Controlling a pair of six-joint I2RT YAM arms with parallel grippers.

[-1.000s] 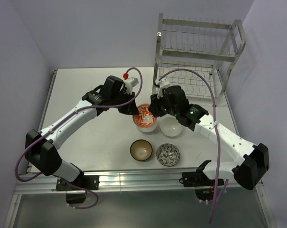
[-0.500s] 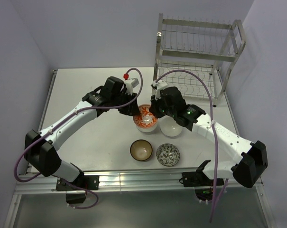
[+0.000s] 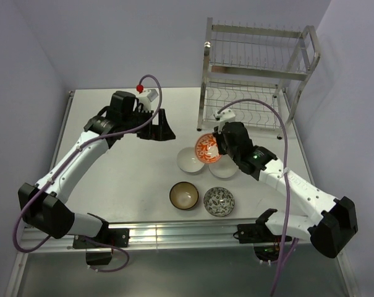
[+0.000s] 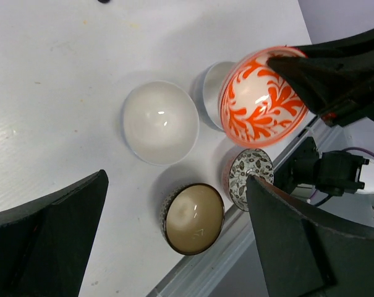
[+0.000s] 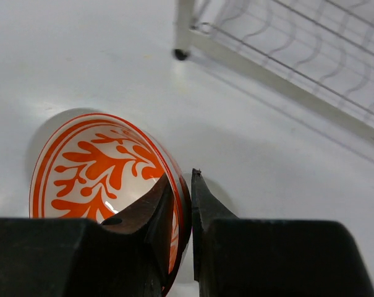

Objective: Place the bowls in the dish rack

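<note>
My right gripper (image 3: 217,147) is shut on the rim of the orange-red patterned bowl (image 3: 206,149), holding it tilted above the table; its fingers (image 5: 165,204) pinch the bowl's wall (image 5: 94,167). My left gripper (image 3: 161,130) stands open and empty to the left of the bowls. On the table are a white bowl (image 3: 188,162), a second white bowl (image 3: 226,170) partly hidden under the right arm, a dark brown bowl with tan inside (image 3: 183,195) and a grey-white patterned bowl (image 3: 219,201). The silver wire dish rack (image 3: 256,74) stands at the back right with nothing in it.
In the left wrist view the open left gripper (image 4: 177,180) frames the white bowl (image 4: 161,122), brown bowl (image 4: 195,218), patterned bowl (image 4: 250,181) and raised orange bowl (image 4: 261,96). The rack's lower tier (image 5: 285,52) lies just beyond the right gripper (image 5: 182,185). The table's front rail (image 3: 187,232) runs in front of the bowls.
My left gripper opened, let go of the orange bowl and drew back to the left. My right gripper shut on that bowl's rim and moved it off the white bowl, tilting it.
</note>
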